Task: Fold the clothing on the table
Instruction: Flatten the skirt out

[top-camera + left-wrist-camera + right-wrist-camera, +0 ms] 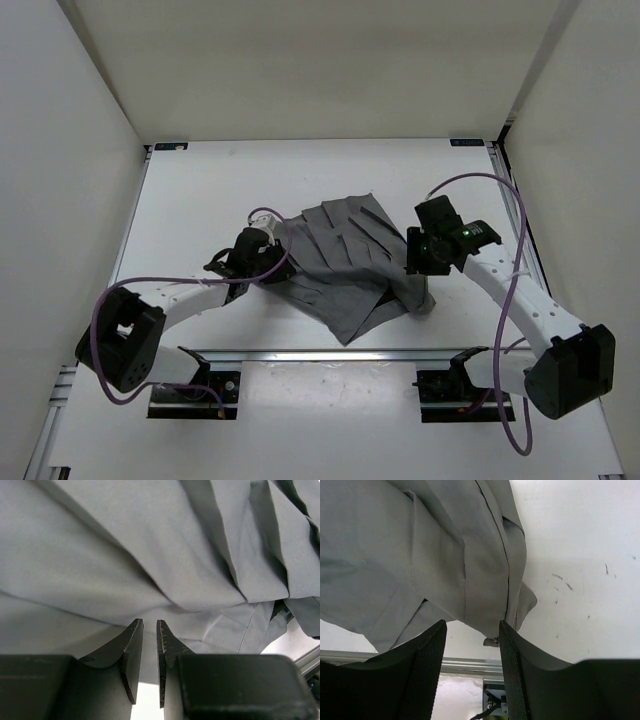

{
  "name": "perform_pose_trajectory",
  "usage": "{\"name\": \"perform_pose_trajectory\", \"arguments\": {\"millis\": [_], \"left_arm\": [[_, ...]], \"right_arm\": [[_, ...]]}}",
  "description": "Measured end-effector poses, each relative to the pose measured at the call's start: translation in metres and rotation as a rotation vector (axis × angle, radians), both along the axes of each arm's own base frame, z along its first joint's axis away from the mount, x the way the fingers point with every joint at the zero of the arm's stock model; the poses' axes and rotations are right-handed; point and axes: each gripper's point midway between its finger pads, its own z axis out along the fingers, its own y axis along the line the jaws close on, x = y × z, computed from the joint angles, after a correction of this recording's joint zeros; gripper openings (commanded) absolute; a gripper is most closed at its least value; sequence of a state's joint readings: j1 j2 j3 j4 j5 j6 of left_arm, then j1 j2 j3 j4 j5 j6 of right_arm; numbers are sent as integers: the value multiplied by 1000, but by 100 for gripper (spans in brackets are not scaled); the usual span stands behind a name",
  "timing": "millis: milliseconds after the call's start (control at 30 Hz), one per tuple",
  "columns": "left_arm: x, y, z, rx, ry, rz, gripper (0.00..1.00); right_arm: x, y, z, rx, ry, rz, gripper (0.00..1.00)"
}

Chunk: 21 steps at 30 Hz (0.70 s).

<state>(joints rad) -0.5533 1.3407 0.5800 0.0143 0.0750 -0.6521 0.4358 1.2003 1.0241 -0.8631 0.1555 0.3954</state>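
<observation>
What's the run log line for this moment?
clothing: bunched on table | left hand: narrow gap at its left edge, grip unclear | right hand: open over its right edge, empty

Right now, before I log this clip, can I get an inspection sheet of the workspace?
Surface: white table, a few small scuff marks.
Job's things: grey pleated clothing, rumpled mid-table, not neatly folded.
Clutter: nothing seen.
Grippers: left gripper at the clothing's left edge, jaws nearly together, grip unclear; right gripper open at its right edge.
Cables: purple cables, one looping on each side.
Surroundings: plain white walls.
</observation>
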Motion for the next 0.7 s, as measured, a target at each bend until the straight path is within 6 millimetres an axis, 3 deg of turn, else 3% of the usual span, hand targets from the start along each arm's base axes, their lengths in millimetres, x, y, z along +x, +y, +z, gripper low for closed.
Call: {"name": "perform_pose_trajectory", "arguments": {"millis": [233, 500, 700], "left_arm": [[-1, -7, -8, 9, 14, -18, 28], [-3, -9, -9, 9, 18, -29, 27], [-4, -9, -9, 9, 19, -31, 26]], "right_arm": [[-24, -3, -14, -64, 58, -26, 51], [-63, -18, -58, -111, 197, -61, 52], [-59, -30, -76, -99, 203, -122, 51]]}}
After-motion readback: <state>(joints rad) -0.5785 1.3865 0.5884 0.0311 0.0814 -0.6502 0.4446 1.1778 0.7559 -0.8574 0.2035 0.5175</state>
